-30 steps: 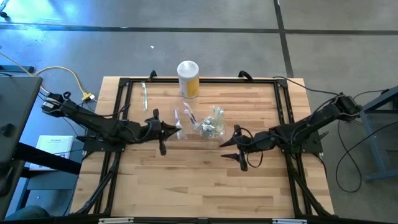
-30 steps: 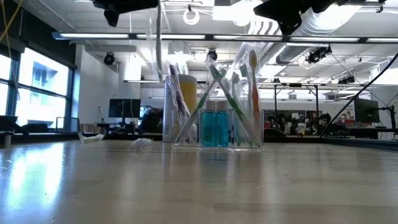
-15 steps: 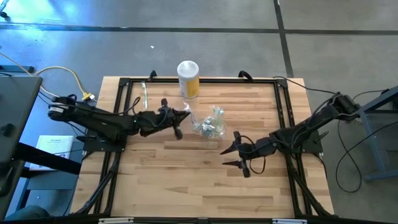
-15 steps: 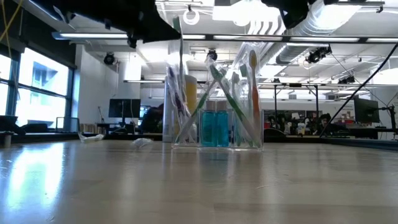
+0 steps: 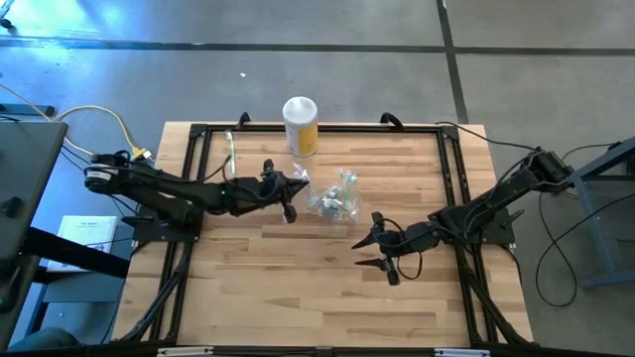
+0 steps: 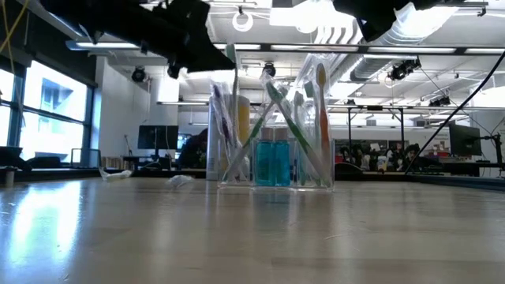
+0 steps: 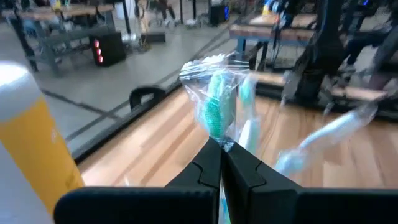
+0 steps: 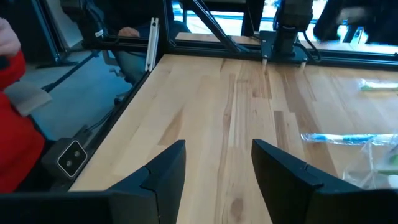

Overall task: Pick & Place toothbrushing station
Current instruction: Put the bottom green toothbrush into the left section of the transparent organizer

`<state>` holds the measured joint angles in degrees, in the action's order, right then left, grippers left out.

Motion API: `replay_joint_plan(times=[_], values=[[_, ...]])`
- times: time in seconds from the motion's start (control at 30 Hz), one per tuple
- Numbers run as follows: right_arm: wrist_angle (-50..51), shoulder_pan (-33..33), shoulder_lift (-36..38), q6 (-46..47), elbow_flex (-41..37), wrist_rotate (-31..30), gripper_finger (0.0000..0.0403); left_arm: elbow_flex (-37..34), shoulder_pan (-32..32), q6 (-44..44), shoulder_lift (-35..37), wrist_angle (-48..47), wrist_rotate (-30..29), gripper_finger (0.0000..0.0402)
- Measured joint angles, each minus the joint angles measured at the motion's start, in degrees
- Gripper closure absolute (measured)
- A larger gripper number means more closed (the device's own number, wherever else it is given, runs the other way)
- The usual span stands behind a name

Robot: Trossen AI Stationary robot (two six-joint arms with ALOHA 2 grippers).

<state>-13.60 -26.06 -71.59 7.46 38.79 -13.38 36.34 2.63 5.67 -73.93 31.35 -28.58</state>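
Observation:
The clear holder [image 5: 335, 201] stands mid-table with several wrapped toothbrushes leaning in it and blue bottles [image 6: 274, 164] inside. My left gripper [image 5: 291, 188] reaches in level from the table's left, just left of the holder. It is shut on a clear-wrapped green toothbrush [image 7: 214, 102], which shows upright in the low view [image 6: 232, 87]. My right gripper [image 5: 365, 250] hovers open, nearer the table's front than the holder, with nothing between its fingers [image 8: 168, 168]. My left gripper pinches the wrapped green toothbrush just below its head [image 7: 219, 134] between its two shut fingers. The fingers come level from the table's left and lie across the toothbrush. The toothbrush stands upright with its head above the fingers, lifted off the table.
A white-topped yellow canister [image 5: 300, 124] stands behind the holder near the far edge. One wrapped toothbrush [image 5: 230, 151] lies at the far left, and a teal one [image 8: 348, 138] lies on the table by the holder. Black frame rails [image 5: 193, 178] border the tabletop. Bare wood stretches along the near side.
My left gripper has carried the green toothbrush toward the table's right and far edge, closing on the holder's left side and sinking a little. The toothbrush has stayed upright in the shut fingers.

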Motion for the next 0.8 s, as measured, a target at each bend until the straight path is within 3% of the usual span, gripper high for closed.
replay_joint_plan(times=[0.33,0.8], values=[[-0.37,0.02,0.0,0.01,0.0,-0.12,0.0227,-0.04,-0.01,0.86,-7.8,2.8,0.79,0.0402],[-0.33,-0.22,0.0,0.24,0.0,-0.03,0.0227,-0.04,-0.04,3.57,-10.4,3.36,0.52,0.0402]])
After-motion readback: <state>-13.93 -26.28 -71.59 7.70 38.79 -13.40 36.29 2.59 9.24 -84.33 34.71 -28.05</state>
